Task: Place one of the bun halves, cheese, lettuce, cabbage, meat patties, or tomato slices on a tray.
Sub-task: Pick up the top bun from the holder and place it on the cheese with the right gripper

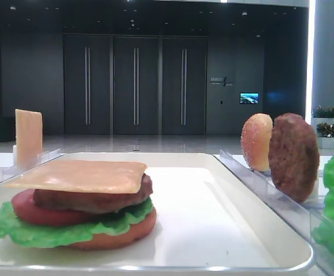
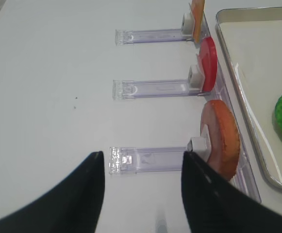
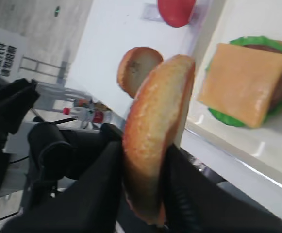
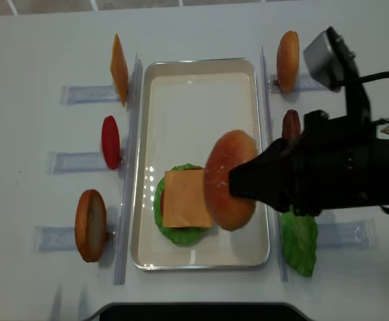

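Note:
My right gripper (image 4: pixel 242 180) is shut on the domed golden bun top (image 4: pixel 229 179), held over the right part of the white tray (image 4: pixel 201 107). In the right wrist view the bun top (image 3: pixel 155 131) sits edge-on between the black fingers (image 3: pixel 94 194) of that gripper (image 3: pixel 143 148). On the tray lies a stack with a cheese slice (image 4: pixel 184 198) uppermost, then patty (image 1: pixel 98 200), tomato and lettuce (image 1: pixel 23 227) on a bun bottom. My left gripper (image 2: pixel 143 160) hangs open and holds nothing, above the table beside a clear rack (image 2: pixel 150 159).
Clear racks flank the tray. On the left stand a cheese slice (image 4: pixel 118 69), a tomato slice (image 4: pixel 110 142) and an orange-brown bun bottom (image 4: pixel 90 225). On the right stand a bun half (image 4: pixel 288 52), a patty (image 4: pixel 290 124) and lettuce (image 4: pixel 298 244).

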Robot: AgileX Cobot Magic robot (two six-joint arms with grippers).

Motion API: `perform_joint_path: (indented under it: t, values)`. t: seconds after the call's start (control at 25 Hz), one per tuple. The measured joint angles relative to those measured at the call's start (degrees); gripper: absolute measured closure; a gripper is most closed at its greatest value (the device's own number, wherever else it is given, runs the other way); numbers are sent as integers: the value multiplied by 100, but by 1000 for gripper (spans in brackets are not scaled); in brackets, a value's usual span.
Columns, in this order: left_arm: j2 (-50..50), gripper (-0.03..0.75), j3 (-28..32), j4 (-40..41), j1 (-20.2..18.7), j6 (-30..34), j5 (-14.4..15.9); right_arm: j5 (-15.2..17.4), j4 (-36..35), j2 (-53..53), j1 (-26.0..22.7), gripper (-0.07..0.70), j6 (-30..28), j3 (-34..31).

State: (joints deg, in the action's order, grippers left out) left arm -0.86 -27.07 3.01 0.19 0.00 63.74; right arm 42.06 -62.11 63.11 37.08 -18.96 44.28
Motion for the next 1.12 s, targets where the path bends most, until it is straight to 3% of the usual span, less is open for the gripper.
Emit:
perform_joint_path:
  t: [0.12, 0.2, 0.32, 0.72, 1.12]
  values:
    - [0, 325, 0, 0, 0, 0, 0, -9, -1848, 775, 0, 447, -1807, -99]
    - [0, 325, 0, 0, 0, 0, 0, 262, -2977, 1278, 0, 450, -2942, -105]
    - [0, 325, 0, 0, 0, 0, 0, 754, -3861, 2003, 0, 450, -3936, -105]
    - [0, 325, 0, 0, 0, 0, 0, 930, -4086, 3214, -23, 451, -5212, -190]
    - [0, 325, 0, 0, 0, 0, 0, 881, -4103, 3461, -175, 458, -5586, -190]
